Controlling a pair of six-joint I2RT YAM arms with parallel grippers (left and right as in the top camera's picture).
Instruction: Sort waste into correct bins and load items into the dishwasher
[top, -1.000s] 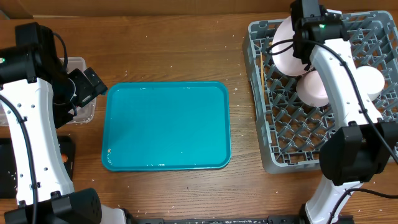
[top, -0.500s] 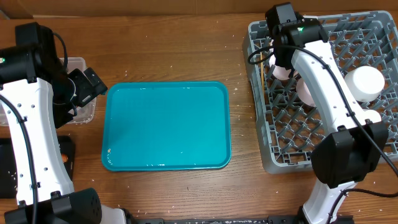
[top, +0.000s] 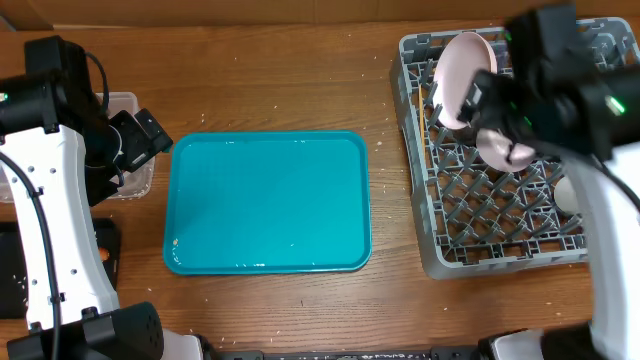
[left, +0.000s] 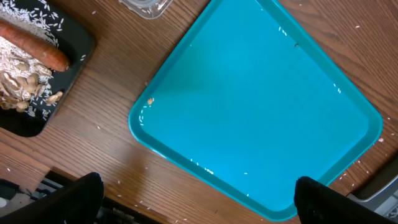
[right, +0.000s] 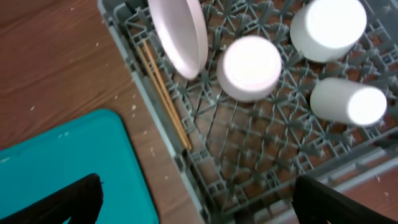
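The grey dishwasher rack stands at the right. In it a large white plate stands on edge at the left side. Beside it are two upturned white dishes and a small cup. The wooden chopsticks lie along the rack's left wall. My right gripper hangs open and empty above the rack. At the left, my left gripper is open and empty over the table edge by the teal tray. The black bin holds an orange carrot and rice scraps.
The clear tub sits at the far left, mostly hidden behind my left arm. Stray rice grains dot the wood around the teal tray. My right arm is blurred and covers much of the rack's back half in the overhead view.
My right gripper has opened and let go of the large plate, which now stands in the rack. The right arm has lifted away from it. The left arm has not moved.
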